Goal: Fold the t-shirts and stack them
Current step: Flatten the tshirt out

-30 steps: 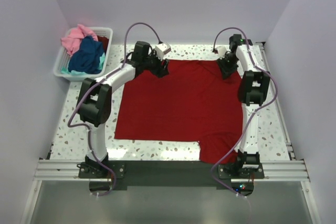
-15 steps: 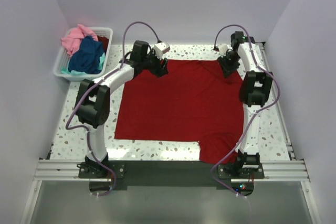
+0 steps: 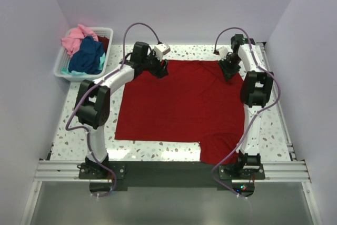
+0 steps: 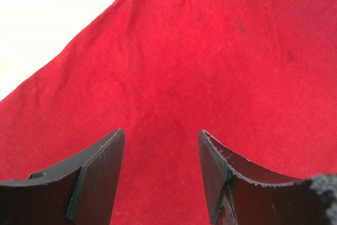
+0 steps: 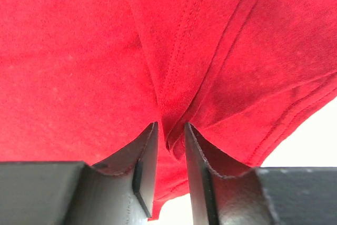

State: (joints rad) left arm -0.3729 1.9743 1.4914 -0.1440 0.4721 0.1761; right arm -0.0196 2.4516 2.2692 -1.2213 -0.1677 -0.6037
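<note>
The red t-shirt lies spread flat on the speckled table. Its near hem runs straight, just short of the table's front edge. At the near right a lobe of the cloth bulges past that line, close beside the right arm's base. Bare table shows as a broad strip along the shirt's left side and a narrower one along its right, where the right arm stands over the cloth's edge. Farther back, a thin band of table lies beyond the shirt's far edge.

The left gripper sits over the far-left corner. Its fingers are spread wide with only flat cloth showing between them, and whether the tips touch it cannot be told. The right gripper, at the far-right corner, is almost pressed together, its fingers closing on a raised, seamed fold of the shirt.

At the far left, well apart, a white basket holds a pink t-shirt, a navy t-shirt and a teal t-shirt.
</note>
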